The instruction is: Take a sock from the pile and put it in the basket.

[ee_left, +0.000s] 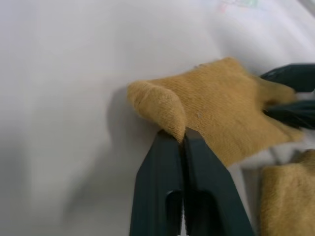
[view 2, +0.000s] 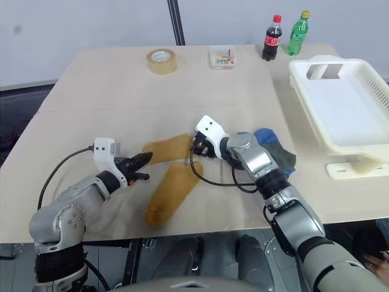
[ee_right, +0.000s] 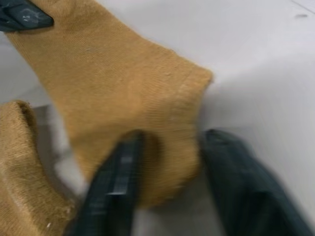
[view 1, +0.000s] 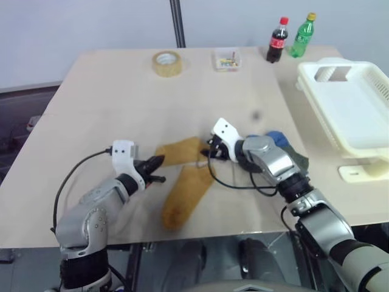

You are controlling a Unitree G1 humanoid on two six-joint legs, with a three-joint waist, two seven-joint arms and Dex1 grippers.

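A flat mustard sock [view 1: 182,150] lies stretched between my two grippers on the tan table. My left gripper [view 1: 159,164] is shut on the sock's left edge, where a fold of the fabric rises at the fingertips [ee_left: 183,133]. My right gripper [view 1: 206,149] is closing on the sock's other end, with bunched fabric between its fingers [ee_right: 118,182]. A second mustard sock [view 1: 185,194] lies diagonally just in front. What shows of the pile, a blue sock and a dark sock [view 1: 284,145], sits behind my right wrist. The white basket [view 1: 316,106] stands at the far right.
A tape roll [view 1: 166,63], a small clear box [view 1: 227,59], a cola bottle [view 1: 277,40] and a green bottle [view 1: 303,35] line the table's far edge. A white block [view 1: 358,172] sits in front of the basket. The table's front edge runs close below the socks.
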